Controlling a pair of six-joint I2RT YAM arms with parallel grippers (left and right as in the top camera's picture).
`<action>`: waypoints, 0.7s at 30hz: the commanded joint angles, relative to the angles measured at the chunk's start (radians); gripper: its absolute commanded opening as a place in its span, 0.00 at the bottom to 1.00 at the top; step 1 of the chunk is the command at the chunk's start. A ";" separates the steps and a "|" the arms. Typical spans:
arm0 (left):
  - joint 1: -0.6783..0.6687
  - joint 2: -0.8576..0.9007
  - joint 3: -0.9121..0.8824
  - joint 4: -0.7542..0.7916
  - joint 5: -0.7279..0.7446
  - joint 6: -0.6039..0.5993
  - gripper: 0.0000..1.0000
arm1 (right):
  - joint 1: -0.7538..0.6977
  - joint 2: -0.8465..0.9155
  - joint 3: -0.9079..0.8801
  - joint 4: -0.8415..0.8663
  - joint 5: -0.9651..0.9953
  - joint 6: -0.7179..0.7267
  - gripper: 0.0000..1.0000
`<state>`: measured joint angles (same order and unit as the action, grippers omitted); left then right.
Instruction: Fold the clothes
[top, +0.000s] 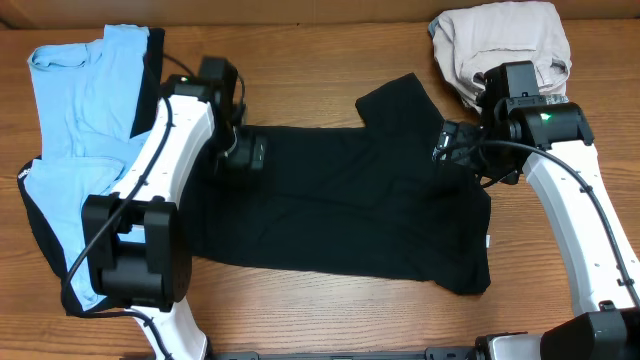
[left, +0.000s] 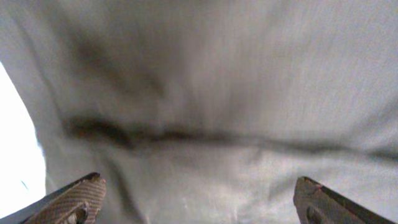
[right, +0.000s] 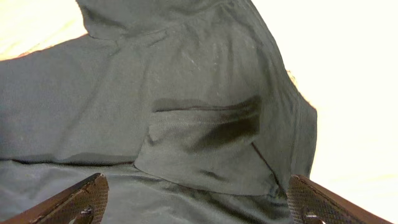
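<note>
**Both grippers spread over the black T-shirt**

We see the black T-shirt (top: 340, 200) lying spread across the middle of the wooden table (top: 330, 320), mostly flat, with one short sleeve (top: 395, 98) pointing toward the far edge and a small white label (top: 489, 241) at its right side. The left gripper (top: 258, 152) sits at the shirt's left edge. From its wrist camera the two fingers (left: 81, 196) stand wide apart with nothing pinched between them, and washed-out cloth fills the whole view close below. We cannot tell whether the fingertips touch it.

The right gripper (top: 447, 142) is over the shirt's upper right part, near that sleeve. Its jaws are likewise parted and hold nothing; under them the cloth lies doubled into a creased flap (right: 205, 143).

Off to the left lies a heap of light-blue T-shirts (top: 85, 110) with black fabric showing at its edges — apart from both grippers. A beige garment (top: 500, 40) lies bunched at the far right corner, just behind the right arm.
</note>
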<state>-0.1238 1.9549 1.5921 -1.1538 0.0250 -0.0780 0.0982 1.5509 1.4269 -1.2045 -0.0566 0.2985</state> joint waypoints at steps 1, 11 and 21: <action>0.051 0.003 0.026 0.097 -0.063 0.050 1.00 | -0.002 -0.018 0.027 0.013 -0.015 -0.068 0.96; 0.184 0.023 -0.008 0.444 -0.013 0.077 1.00 | -0.002 -0.018 0.026 0.045 -0.016 -0.068 0.96; 0.189 0.170 -0.008 0.496 0.002 0.101 0.97 | -0.002 -0.018 0.026 0.048 -0.015 -0.068 0.95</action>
<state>0.0715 2.0613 1.5959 -0.6601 0.0116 0.0006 0.0982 1.5509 1.4269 -1.1625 -0.0715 0.2352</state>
